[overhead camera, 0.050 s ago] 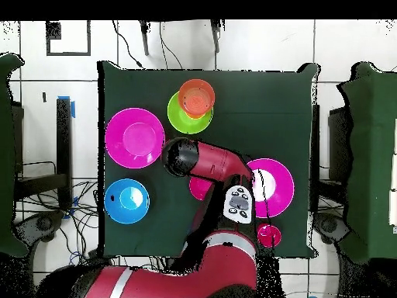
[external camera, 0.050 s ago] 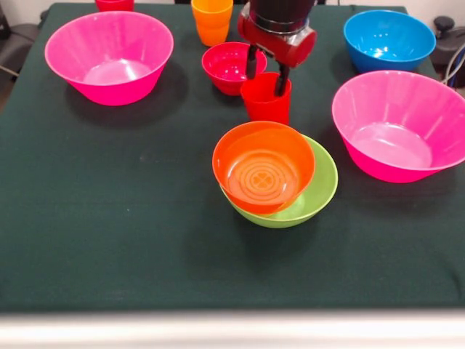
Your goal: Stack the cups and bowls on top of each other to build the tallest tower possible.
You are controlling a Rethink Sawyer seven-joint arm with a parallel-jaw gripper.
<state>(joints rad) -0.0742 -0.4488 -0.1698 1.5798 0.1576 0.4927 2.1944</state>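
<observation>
While the orange bowl (external camera, 0.050 s ago: 263, 166) is tilted in the lime-green bowl (external camera, 0.050 s ago: 320, 190), the red cup's (external camera, 0.050 s ago: 265, 99) rim is straddled by the fingers (external camera, 0.050 s ago: 280, 80) — grip unconfirmed — beside the crimson bowl (external camera, 0.050 s ago: 231, 67).

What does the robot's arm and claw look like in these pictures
The arm is mostly glossy red with black sections at its joints. In the overhead view it has a light grey panel with small dark buttons and a pale stripe near its base. The claw hangs from a red block under a black cylinder and ends in two slim black fingers.
</observation>
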